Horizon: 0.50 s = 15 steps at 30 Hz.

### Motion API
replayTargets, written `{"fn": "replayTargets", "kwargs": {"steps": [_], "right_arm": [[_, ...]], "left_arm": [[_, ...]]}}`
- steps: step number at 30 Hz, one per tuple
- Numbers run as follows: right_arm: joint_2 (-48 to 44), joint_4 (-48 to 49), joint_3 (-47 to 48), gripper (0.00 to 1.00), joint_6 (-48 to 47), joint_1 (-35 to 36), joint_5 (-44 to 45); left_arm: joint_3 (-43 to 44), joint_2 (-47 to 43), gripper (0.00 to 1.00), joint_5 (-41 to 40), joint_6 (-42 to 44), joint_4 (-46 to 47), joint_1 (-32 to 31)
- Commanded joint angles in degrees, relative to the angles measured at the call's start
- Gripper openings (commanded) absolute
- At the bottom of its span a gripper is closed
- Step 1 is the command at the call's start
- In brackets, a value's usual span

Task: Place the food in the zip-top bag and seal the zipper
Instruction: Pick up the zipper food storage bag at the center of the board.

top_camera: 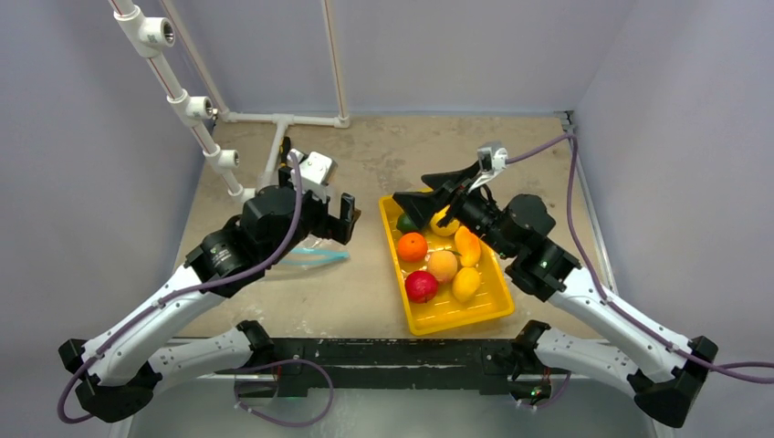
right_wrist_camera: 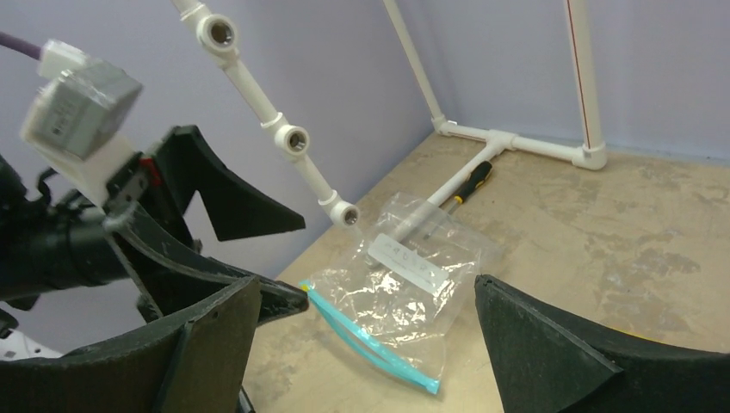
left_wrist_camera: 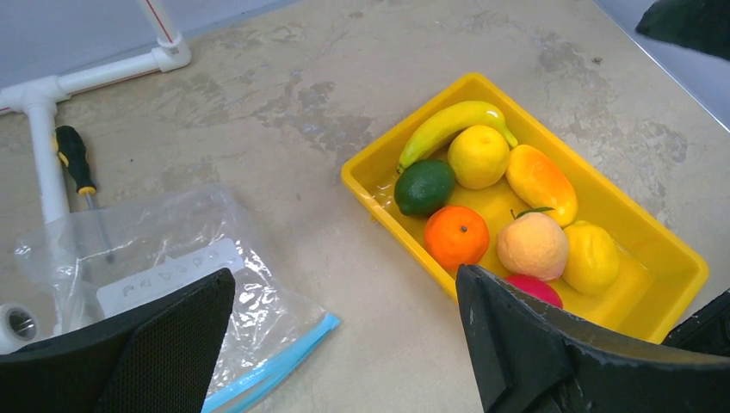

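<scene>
The food (top_camera: 443, 265) lies in a yellow tray: a banana (left_wrist_camera: 448, 125), lemon (left_wrist_camera: 479, 155), dark green piece (left_wrist_camera: 423, 186), orange (left_wrist_camera: 456, 236), peach (left_wrist_camera: 532, 244) and a red piece (left_wrist_camera: 535, 288), among others. The zip-top bag (top_camera: 306, 251) lies flat and empty left of the tray, its teal zipper (right_wrist_camera: 370, 340) along the near edge. My left gripper (top_camera: 339, 224) hovers open over the bag's right end, holding nothing. My right gripper (top_camera: 424, 196) hangs open above the tray's far end, also empty, and faces the bag (right_wrist_camera: 405, 288).
The yellow tray (top_camera: 456, 315) sits right of centre. A white pipe frame (top_camera: 196, 109) runs along the left and back. A black-and-yellow screwdriver (left_wrist_camera: 77, 163) lies beside the pipe behind the bag. Walls close in on three sides.
</scene>
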Motion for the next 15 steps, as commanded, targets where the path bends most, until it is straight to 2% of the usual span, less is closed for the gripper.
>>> {"fn": "replayTargets", "kwargs": {"steps": [1, 8, 15], "right_arm": [[0.66, 3.69, -1.86, 0.95, 1.39, -0.18, -3.66], [4.24, 8.04, -4.92, 0.91, 5.71, -0.12, -8.02], [11.53, 11.54, -5.98, 0.89, 8.67, 0.3, -12.07]], "left_arm": [[3.16, -1.6, 0.99, -2.98, 1.62, -1.46, 0.08], [3.47, -2.93, 0.99, -5.34, 2.35, -3.25, 0.08], [3.45, -3.88, 0.99, -9.12, 2.74, -4.89, 0.12]]}}
